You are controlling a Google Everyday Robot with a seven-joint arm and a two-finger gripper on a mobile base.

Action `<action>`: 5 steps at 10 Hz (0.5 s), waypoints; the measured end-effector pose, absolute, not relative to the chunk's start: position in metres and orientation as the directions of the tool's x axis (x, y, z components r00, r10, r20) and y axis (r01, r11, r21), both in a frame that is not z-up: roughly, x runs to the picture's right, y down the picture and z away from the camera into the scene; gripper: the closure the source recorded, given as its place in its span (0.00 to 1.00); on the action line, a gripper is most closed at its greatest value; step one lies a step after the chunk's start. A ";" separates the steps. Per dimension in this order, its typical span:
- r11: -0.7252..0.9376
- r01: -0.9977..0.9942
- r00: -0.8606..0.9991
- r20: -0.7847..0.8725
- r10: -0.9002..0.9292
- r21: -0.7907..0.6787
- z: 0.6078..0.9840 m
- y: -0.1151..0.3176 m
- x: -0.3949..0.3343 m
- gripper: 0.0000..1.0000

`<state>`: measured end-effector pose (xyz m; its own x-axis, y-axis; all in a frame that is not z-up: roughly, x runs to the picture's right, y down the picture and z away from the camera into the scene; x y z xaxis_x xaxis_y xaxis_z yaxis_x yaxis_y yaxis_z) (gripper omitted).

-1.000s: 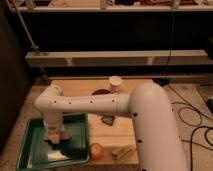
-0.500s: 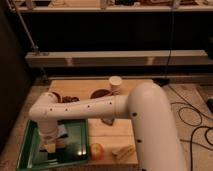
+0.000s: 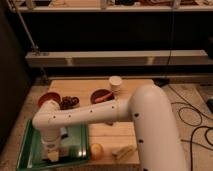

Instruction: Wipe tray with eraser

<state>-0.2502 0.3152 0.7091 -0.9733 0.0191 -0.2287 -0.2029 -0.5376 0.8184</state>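
Observation:
The green tray (image 3: pixel 30 150) lies at the front left corner of the wooden table. My white arm reaches across the table and bends down over the tray. My gripper (image 3: pixel 52 154) points down into the tray near its front edge, touching or just above the tray floor. A pale yellowish block, likely the eraser (image 3: pixel 53 156), shows at the gripper's tip. A small white and blue patch (image 3: pixel 64 133) lies in the tray behind the arm.
Two reddish-brown bowls (image 3: pixel 49 99) (image 3: pixel 101 95) stand behind the tray, with a dark cluster (image 3: pixel 69 102) between them. A pale cup (image 3: pixel 115 83) stands at the back. An orange round fruit (image 3: pixel 96 149) and a pale elongated thing (image 3: pixel 123 150) lie at the table's front edge.
The arm's elbow and gripper have moved toward the front of the tray, from the middle to near its front edge.

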 end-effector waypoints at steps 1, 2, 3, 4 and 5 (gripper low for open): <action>-0.534 -0.183 -0.977 -0.214 0.005 0.825 0.711 0.317 -0.238 1.00; -0.536 -0.151 -0.981 -0.192 -0.021 0.830 0.714 0.313 -0.223 1.00; -0.538 -0.141 -0.982 -0.185 -0.029 0.831 0.715 0.311 -0.218 1.00; -0.543 -0.120 -0.984 -0.171 -0.045 0.831 0.717 0.305 -0.210 1.00; -0.549 -0.103 -0.985 -0.161 -0.057 0.830 0.722 0.295 -0.206 1.00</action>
<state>-0.2061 0.2950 0.7215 -0.9854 -0.0570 -0.1605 -0.1034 -0.5487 0.8296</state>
